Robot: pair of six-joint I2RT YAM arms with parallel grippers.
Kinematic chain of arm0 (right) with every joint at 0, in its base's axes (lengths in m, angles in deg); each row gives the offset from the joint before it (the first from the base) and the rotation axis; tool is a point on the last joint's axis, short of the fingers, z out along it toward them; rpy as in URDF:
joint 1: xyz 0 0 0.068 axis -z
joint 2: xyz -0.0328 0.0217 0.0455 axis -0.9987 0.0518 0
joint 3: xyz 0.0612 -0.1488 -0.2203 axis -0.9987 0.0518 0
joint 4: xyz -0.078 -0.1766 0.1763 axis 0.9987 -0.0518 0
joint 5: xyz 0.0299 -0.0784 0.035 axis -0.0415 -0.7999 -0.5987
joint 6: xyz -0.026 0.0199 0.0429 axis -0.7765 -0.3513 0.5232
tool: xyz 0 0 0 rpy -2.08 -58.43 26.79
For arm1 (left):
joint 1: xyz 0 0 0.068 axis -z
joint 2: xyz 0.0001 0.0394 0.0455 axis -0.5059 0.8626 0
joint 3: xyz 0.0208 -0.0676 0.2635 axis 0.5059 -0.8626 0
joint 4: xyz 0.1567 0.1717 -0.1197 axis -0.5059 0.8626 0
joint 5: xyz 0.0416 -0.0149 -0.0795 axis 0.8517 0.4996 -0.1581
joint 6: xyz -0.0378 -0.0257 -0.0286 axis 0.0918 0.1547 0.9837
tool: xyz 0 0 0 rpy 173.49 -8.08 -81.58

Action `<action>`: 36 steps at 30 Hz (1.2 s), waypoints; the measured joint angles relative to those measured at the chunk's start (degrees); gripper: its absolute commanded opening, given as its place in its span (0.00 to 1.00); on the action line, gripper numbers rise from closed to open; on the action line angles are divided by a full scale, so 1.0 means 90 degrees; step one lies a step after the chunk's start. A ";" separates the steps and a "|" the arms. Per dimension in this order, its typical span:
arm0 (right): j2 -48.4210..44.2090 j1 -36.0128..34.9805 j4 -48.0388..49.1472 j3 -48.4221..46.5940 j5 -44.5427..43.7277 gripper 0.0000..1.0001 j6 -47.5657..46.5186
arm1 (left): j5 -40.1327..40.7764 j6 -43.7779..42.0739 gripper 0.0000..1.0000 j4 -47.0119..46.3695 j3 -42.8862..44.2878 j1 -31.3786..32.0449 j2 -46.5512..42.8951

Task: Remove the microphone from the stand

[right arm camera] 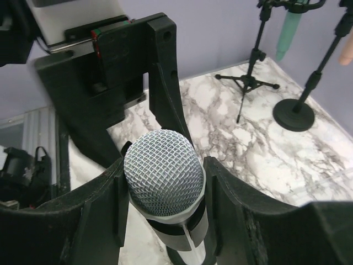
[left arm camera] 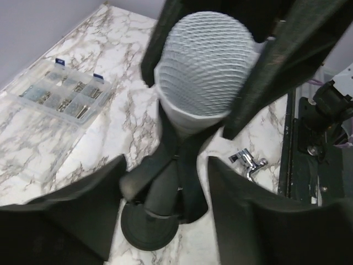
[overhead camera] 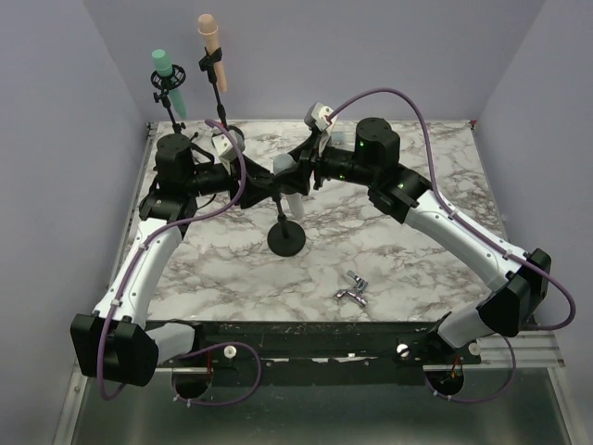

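A white microphone (overhead camera: 294, 201) with a silver mesh head (right arm camera: 162, 176) sits upright in the clip of a black stand (left arm camera: 160, 193) with a round base (overhead camera: 285, 238) at mid-table. My right gripper (right arm camera: 165, 165) reaches in from the right and is shut on the microphone, with one finger pressed to each side just below the head. My left gripper (left arm camera: 166, 165) comes from the left, lower down. Its fingers (left arm camera: 248, 215) straddle the stand's clip and pole, and a gap shows on each side. In the top view the two grippers meet at the microphone, the left gripper (overhead camera: 269, 188) below the right gripper (overhead camera: 295, 170).
A green microphone (overhead camera: 170, 83) on a tripod stand and a peach microphone (overhead camera: 211, 46) on a round-base stand are at the back left. A chrome tap fitting (overhead camera: 352, 289) lies toward the front. A clear compartment box (left arm camera: 60, 94) of small parts rests on the marble.
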 measured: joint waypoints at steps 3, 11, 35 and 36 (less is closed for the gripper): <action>0.0010 0.0000 -0.0019 -0.0010 0.0036 0.01 0.0061 | -0.0029 -0.0117 0.04 0.0046 0.0092 -0.0049 0.0138; 0.0134 0.0078 -0.0134 -0.0056 -0.0002 0.01 0.0323 | 0.0078 -0.0274 0.00 0.0262 0.0095 -0.0070 0.0075; -0.0036 -0.0041 -0.0690 -0.1698 -0.0908 0.01 0.0787 | 0.0374 -0.0376 0.00 0.0340 0.0095 0.0104 -0.0010; -0.0100 -0.0044 -0.0663 -0.1698 -0.0984 0.01 0.0806 | 0.0401 -0.0376 0.00 0.0355 0.0095 0.0104 -0.0017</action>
